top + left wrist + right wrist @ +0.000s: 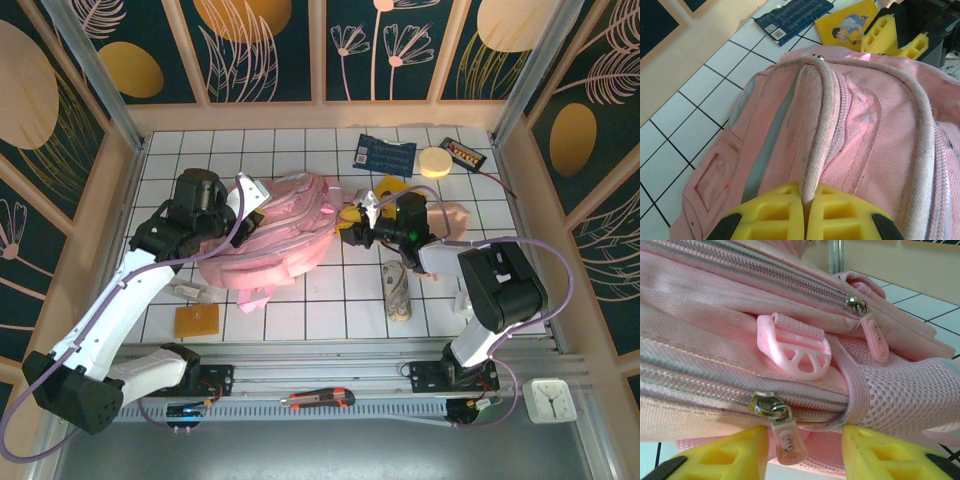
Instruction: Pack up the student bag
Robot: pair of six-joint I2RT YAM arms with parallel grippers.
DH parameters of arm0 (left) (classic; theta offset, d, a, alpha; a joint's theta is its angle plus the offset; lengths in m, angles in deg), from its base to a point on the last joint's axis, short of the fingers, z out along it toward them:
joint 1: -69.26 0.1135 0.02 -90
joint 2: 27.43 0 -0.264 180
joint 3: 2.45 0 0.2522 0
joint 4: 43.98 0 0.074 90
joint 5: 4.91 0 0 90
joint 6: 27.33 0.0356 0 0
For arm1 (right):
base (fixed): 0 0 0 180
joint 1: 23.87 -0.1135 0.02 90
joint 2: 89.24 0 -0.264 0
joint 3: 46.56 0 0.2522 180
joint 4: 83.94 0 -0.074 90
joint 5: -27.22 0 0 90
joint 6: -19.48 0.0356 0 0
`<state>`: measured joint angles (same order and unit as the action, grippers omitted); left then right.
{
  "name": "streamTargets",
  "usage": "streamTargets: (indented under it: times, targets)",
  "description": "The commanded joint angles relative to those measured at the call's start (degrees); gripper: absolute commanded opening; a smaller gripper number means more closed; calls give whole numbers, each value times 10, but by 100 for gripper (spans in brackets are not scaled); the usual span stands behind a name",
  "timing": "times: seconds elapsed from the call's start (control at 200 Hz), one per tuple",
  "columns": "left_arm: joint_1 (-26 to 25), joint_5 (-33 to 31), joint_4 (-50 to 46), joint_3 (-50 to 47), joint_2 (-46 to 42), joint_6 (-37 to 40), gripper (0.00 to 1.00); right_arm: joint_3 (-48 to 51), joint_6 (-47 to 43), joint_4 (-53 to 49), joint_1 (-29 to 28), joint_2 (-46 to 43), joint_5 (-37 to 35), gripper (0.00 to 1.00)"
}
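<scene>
While left fingers [785, 202] pinch student bag [865, 125] piping [815, 130], right fingers [867, 447] straddle zipper pull [786, 442].

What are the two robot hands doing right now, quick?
Left hand: closed, pinching a corded seam of the student bag.
Right hand: open, straddling a zipper pull on the bag, not gripping it.

student bag [875, 130]: matt woven cloth, mesh side; zipper sliders [765, 407]: shiny metal; buckle [796, 354]: smooth plastic.
</scene>
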<state>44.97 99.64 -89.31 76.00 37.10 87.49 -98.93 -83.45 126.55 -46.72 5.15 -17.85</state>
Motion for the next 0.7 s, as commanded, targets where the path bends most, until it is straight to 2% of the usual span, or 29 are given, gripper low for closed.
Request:
streamTargets:
  times: [0.0, 0.525, 0.696]
  targets:
    - [4, 18, 59, 5, -24, -9, 0, -12, 11, 33, -9, 6, -16, 38]
    - [4, -8, 58, -12, -41, -8, 0, 7, -1, -17, -5, -35, -52, 0]
    - [4, -63, 64, -32, -52, -13, 0, 6, -35, -86, -4, -70, -50, 0]
